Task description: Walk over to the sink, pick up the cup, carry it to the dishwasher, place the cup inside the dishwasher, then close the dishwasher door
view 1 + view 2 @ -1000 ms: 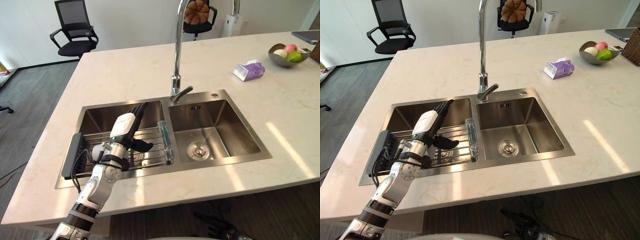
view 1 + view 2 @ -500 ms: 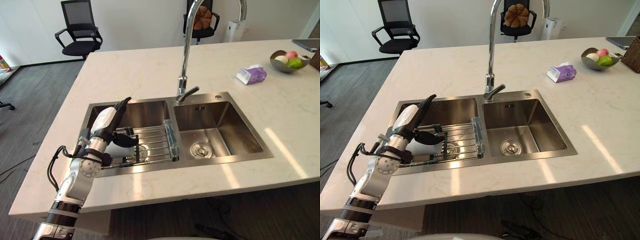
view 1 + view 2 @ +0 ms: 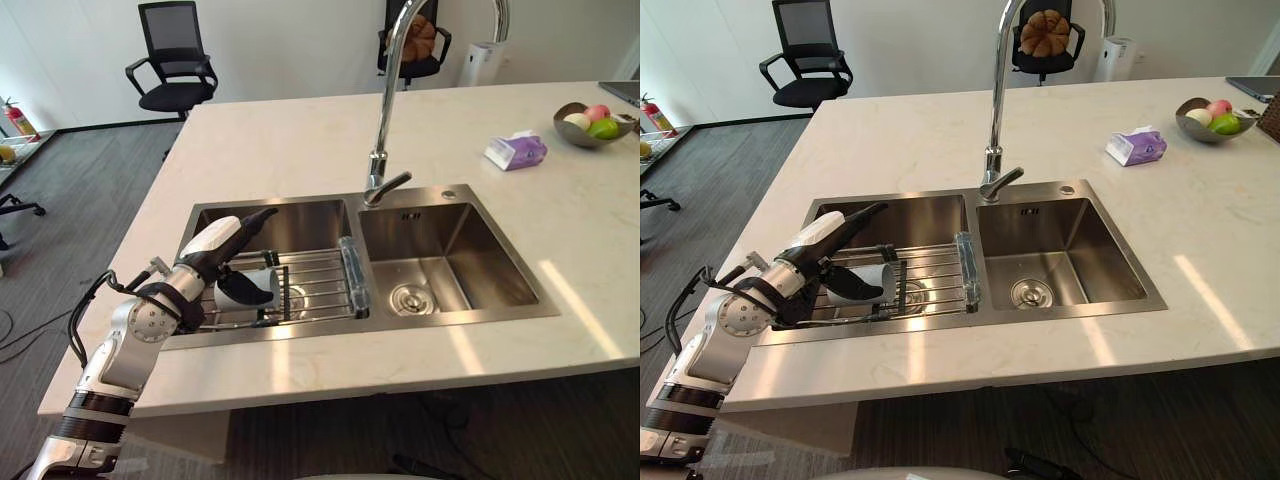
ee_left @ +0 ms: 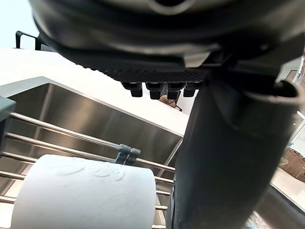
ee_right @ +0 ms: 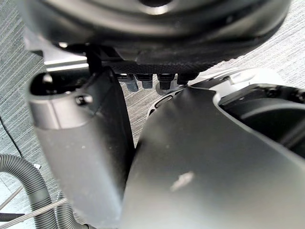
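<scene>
A white cup (image 3: 238,287) lies on its side on the wire rack (image 3: 318,281) across the sink's left basin (image 3: 290,222). My left hand (image 3: 211,246) hangs right over the cup, open. Its fingers reach straight out above the cup and its dark thumb (image 3: 258,296) passes in front of it. In the left wrist view the cup (image 4: 86,195) lies just under the palm, beside the thumb (image 4: 228,157), with the fingertips (image 4: 157,88) straight beyond. My right hand (image 5: 190,157) hangs low over grey floor, fingers relaxed.
A tall chrome tap (image 3: 385,110) rises between the left basin and the right basin (image 3: 450,262). On the pale counter (image 3: 300,140) at the far right lie a purple tissue pack (image 3: 516,152) and a fruit bowl (image 3: 590,122). Black office chairs (image 3: 175,60) stand behind.
The camera has shifted, so the sink sits further right. My left hand has moved towards the rack's left end, and the white cup now shows under it.
</scene>
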{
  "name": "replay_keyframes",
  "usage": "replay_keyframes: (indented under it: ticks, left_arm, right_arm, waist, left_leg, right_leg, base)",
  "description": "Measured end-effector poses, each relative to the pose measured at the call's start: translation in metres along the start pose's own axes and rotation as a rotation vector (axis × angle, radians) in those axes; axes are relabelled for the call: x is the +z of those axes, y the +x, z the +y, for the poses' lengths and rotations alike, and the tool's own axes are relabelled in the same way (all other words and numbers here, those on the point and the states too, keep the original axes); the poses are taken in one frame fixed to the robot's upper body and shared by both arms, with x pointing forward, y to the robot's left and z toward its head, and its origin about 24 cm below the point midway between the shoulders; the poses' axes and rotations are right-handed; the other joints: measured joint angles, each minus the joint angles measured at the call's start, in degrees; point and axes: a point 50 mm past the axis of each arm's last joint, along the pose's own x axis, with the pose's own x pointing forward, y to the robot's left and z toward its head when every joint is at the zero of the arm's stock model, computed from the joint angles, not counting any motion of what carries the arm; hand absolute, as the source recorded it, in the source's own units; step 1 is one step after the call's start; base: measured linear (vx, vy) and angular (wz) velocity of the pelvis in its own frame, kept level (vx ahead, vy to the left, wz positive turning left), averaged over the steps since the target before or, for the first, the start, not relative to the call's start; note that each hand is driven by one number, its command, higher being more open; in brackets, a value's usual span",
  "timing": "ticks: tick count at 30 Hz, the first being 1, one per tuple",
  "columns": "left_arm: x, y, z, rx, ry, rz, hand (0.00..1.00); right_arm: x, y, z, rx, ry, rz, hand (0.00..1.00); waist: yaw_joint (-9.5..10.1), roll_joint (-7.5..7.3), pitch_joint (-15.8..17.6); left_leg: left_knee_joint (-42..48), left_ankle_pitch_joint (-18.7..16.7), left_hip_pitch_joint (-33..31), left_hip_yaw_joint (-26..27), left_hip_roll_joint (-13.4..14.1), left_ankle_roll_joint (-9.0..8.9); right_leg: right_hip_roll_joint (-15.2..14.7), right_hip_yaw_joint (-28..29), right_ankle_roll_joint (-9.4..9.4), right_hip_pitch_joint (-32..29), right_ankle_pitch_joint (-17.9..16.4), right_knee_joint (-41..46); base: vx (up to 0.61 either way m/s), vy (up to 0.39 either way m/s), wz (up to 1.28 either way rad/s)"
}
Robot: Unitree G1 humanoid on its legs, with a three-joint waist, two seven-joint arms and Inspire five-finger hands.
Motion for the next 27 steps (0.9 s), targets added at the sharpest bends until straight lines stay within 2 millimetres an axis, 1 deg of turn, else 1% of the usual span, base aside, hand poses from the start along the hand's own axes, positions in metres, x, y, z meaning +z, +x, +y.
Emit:
replay_keyframes:
  ticks: [3, 5, 8, 11, 16, 22, 27]
  left_arm:
    - [-0.01, 0.0, -0.002, -0.02, -0.001, 0.047, 1.0]
    - [-0.022, -0.001, -0.005, -0.039, 0.021, 0.107, 1.0]
    - [-0.034, -0.003, -0.007, -0.037, 0.047, 0.168, 1.0]
    - [-0.041, -0.005, -0.006, -0.011, 0.069, 0.201, 1.0]
    - [-0.043, -0.005, -0.009, -0.007, 0.119, 0.219, 1.0]
    - [-0.049, -0.004, -0.021, -0.039, 0.119, 0.246, 1.0]
    - [-0.051, -0.005, -0.022, -0.051, 0.113, 0.243, 1.0]
  right_arm:
    - [-0.001, 0.0, 0.0, 0.001, 0.008, -0.001, 1.0]
    - [-0.001, 0.0, 0.0, 0.002, 0.015, -0.004, 1.0]
    - [-0.001, 0.0, 0.001, 0.004, 0.016, -0.006, 1.0]
    - [-0.002, 0.001, 0.003, 0.007, 0.018, -0.004, 1.0]
    - [-0.004, 0.001, 0.004, 0.009, 0.014, 0.002, 1.0]
    - [-0.004, 0.002, 0.006, 0.011, 0.0, 0.002, 1.0]
    - [-0.003, 0.002, 0.006, 0.011, -0.003, 0.002, 1.0]
  waist:
    - [0.0, -0.14, -0.1]
    - [-0.02, -0.16, -0.1]
    - [0.0, -0.28, -0.1]
    - [0.03, -0.63, -0.1]
    - [0.03, -1.2, -0.4]
    - [-0.25, -1.22, -0.4]
    - [-0.42, -1.2, -0.4]
  left_leg:
    - [-0.7, 0.4, 0.1, 0.0, -0.1, 0.03]
    - [-0.9, 0.5, 0.1, 0.1, -0.2, 0.04]
    - [-1.1, 0.5, 0.2, 0.1, -0.2, 0.04]
    - [-1.1, 0.5, 0.3, 0.2, -0.3, 0.05]
    - [-1.1, 0.5, 0.4, 0.7, -0.3, 0.05]
    - [-1.2, 0.5, 0.7, 1.2, 0.0, 0.05]
    - [-1.1, 0.4, 0.9, 1.6, 0.0, -0.01]
  right_leg:
    - [0.0, 0.0, 0.05, -0.2, 0.1, 0.0]
    - [0.0, 0.1, 0.07, -0.4, 0.1, 0.0]
    - [0.0, 0.1, 0.08, -0.5, 0.1, 0.0]
    - [-0.1, 0.1, 0.11, -0.5, 0.1, 0.0]
    - [-0.1, 0.4, 0.18, -0.5, 0.2, 0.0]
    - [0.0, 1.1, 0.16, -0.6, 0.3, 0.0]
    - [0.0, 1.4, 0.18, -0.7, 0.3, 0.0]
  base:
    - [-0.01, -0.002, 0.0]
    - [0.0, 0.0, 0.0]
    - [0.0, 0.0, 0.0]
    - [0.0, 0.0, 0.0]
    - [-0.05, -0.015, -0.03]
    - [-0.04, -0.02, -0.06]
    - [-0.02, -0.013, -0.03]
